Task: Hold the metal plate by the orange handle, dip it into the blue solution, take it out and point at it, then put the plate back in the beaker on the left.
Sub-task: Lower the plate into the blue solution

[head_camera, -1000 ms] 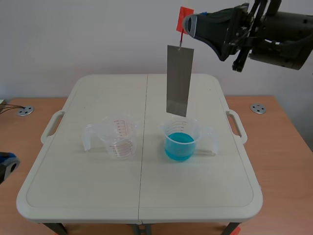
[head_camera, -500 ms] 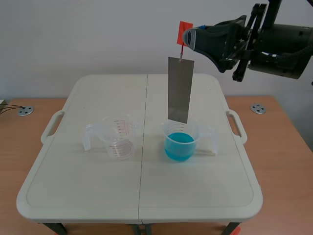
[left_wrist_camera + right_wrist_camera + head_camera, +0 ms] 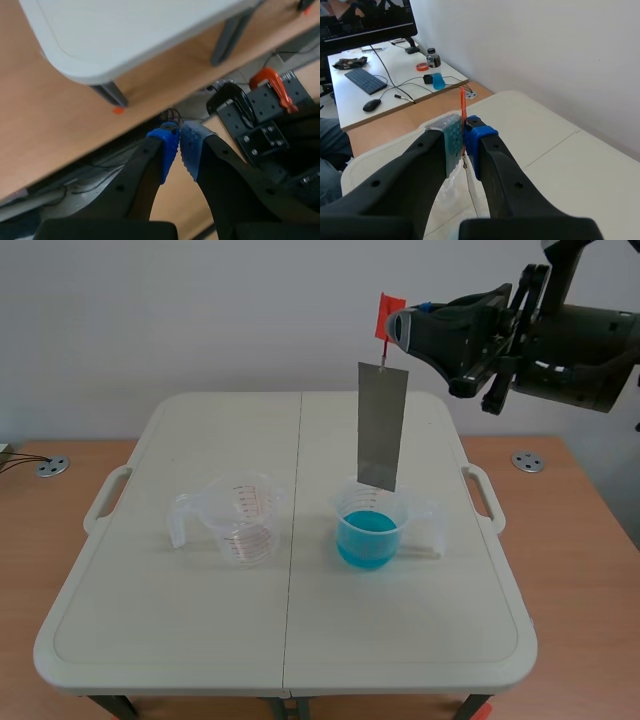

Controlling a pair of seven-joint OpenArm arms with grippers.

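Note:
A grey metal plate (image 3: 380, 426) hangs upright from a thin orange handle (image 3: 384, 314), its lower edge just above the beaker of blue solution (image 3: 368, 528). My right gripper (image 3: 394, 326) comes in high from the right and is shut on the orange handle (image 3: 463, 111), which shows edge-on between its pads. An empty clear beaker (image 3: 238, 519) with red markings stands to the left of the blue one. My left gripper (image 3: 178, 146) is out of the scene view; it hangs shut on nothing beside the table.
Both beakers stand on a white folding table (image 3: 180, 630) set on a wooden desk (image 3: 590, 570). In the left wrist view a table corner (image 3: 75, 60) and table legs are ahead of the gripper, with a black clamp mount (image 3: 250, 125) beside it.
The right gripper has shifted slightly to the right with the plate, which stays above the blue beaker. The left gripper, at the lower left edge a second ago, has left the scene view.

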